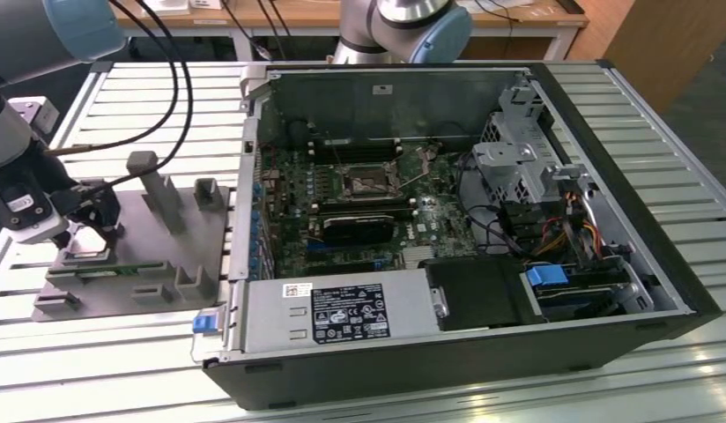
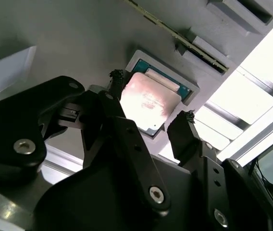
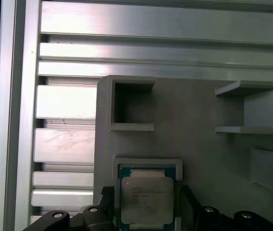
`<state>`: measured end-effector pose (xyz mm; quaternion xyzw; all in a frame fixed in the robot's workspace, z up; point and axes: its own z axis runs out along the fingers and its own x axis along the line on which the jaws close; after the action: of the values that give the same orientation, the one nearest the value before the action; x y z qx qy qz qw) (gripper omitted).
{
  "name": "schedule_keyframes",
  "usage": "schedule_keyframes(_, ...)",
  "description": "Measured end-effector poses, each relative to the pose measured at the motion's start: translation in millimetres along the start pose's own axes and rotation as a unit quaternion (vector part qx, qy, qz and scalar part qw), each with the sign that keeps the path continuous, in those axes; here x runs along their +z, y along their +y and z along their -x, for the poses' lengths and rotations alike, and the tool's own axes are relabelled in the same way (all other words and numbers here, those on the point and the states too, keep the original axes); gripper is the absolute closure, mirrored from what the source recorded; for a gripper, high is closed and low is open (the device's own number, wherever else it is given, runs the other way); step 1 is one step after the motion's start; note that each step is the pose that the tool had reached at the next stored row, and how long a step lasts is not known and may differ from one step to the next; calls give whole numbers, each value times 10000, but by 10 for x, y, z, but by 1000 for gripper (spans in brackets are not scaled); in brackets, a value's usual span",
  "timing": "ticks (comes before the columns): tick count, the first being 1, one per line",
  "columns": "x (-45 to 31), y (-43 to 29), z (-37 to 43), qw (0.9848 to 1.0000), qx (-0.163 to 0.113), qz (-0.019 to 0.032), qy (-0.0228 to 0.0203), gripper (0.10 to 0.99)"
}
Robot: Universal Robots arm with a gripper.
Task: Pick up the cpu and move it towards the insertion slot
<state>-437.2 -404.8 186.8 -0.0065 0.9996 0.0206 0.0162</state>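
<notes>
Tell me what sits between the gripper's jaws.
The cpu, lying flat in a recess of the grey tray; the gripper straddles it, jaws apart, in both wrist views.

cpu [image 2: 148, 103] corner hidden behind gripper [image 2: 152, 97], tray [image 3: 199, 144] cropped

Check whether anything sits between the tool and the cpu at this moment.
Nothing visible does. In the second wrist view the tool hangs open over the cpu, with one finger on each side of it. The chip lies bare in its recess of the grey tray.
</notes>
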Motion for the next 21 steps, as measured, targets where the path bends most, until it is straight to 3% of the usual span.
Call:
schedule_keyframes(5,39,6,-12,10000,0,0,0,439)
schedule_keyframes(13,40,6,-12,10000,0,0,0,439)
schedule_keyframes(15,41,6,-12,10000,0,0,0,455)
schedule_keyframes(17,40,6,-12,10000,0,-1,1,545)
schedule_keyframes(21,41,6,-12,10000,0,0,0,545)
